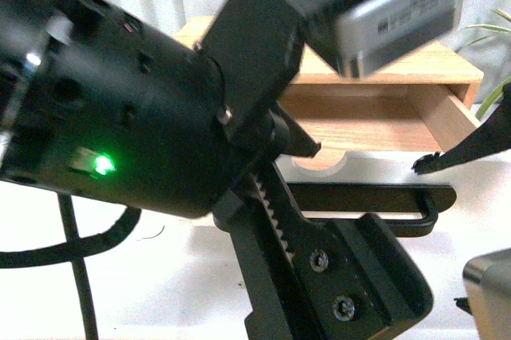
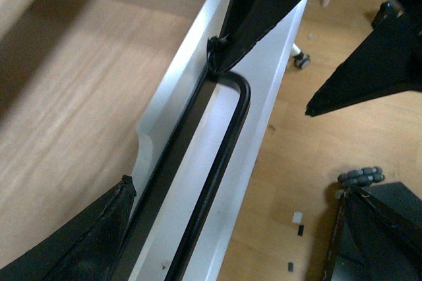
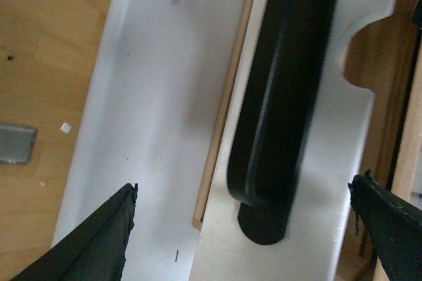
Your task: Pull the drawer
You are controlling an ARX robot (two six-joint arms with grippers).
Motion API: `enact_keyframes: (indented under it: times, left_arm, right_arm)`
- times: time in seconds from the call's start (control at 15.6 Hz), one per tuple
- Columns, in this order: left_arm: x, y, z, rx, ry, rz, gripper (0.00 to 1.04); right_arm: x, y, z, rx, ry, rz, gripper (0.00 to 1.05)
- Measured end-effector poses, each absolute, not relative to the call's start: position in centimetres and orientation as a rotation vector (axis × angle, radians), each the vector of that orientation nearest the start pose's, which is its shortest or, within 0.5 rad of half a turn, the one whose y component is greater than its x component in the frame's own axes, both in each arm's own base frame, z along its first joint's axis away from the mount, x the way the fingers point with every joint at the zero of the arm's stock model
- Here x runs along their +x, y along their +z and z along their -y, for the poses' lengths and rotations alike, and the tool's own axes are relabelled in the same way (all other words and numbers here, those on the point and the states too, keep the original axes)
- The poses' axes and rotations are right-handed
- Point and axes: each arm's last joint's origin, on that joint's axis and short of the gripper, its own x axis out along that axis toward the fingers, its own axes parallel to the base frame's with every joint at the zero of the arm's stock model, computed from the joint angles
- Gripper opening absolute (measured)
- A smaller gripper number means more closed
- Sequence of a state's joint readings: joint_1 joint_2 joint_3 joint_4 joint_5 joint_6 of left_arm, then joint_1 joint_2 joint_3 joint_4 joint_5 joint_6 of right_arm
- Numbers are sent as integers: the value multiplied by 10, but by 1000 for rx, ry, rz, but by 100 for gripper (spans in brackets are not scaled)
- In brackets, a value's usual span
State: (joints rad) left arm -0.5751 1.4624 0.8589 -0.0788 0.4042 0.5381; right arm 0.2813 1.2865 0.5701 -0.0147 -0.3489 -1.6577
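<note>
The drawer (image 1: 375,116) stands pulled out, its light wood inside showing behind the white front with the semicircular notch (image 1: 323,163). The long black bar handle (image 1: 375,196) runs across the front on its black plate. My left gripper (image 2: 234,228) is open and straddles the handle (image 2: 217,175), one finger over the wood inside and one over the floor. My right gripper (image 3: 241,228) is open too, astride the handle's (image 3: 283,96) rounded end. From the left wrist, one right fingertip (image 2: 217,57) sits at the handle's bend; touching or not is unclear.
My left arm (image 1: 120,116) fills the front view's foreground, and a black cable (image 1: 80,276) hangs below it. A wooden cabinet top (image 1: 431,65) and plant leaves (image 1: 491,33) lie behind. A plain white tabletop (image 3: 145,96) sits under the drawer. The wood floor (image 2: 310,182) has a caster (image 2: 302,61).
</note>
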Motion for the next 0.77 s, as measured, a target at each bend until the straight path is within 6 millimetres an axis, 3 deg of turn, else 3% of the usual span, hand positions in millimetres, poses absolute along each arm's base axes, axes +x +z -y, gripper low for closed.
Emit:
enact_keyframes:
  times: [0.32,0.45,0.58,0.71,0.77]
  left_arm:
    - [240,244,146,385,-1025,-297,98]
    - [247,260,115,259,-847,-232,98]
    - [262,251,66,106,-527,-260,98]
    - [258,240,24,-21,-268,-283,98]
    - [257,239,18,-44,-229,-287,98]
  right_arm:
    - [231,201,-60,-1241,971,1,98]
    - [239,215,-40,-1033,810,-7,98]
    - [248,224,-14,-728,556,-87,98]
    - [250,220,10,-371,353,-246,98]
    - [249,219,12,-346,340,-256,98]
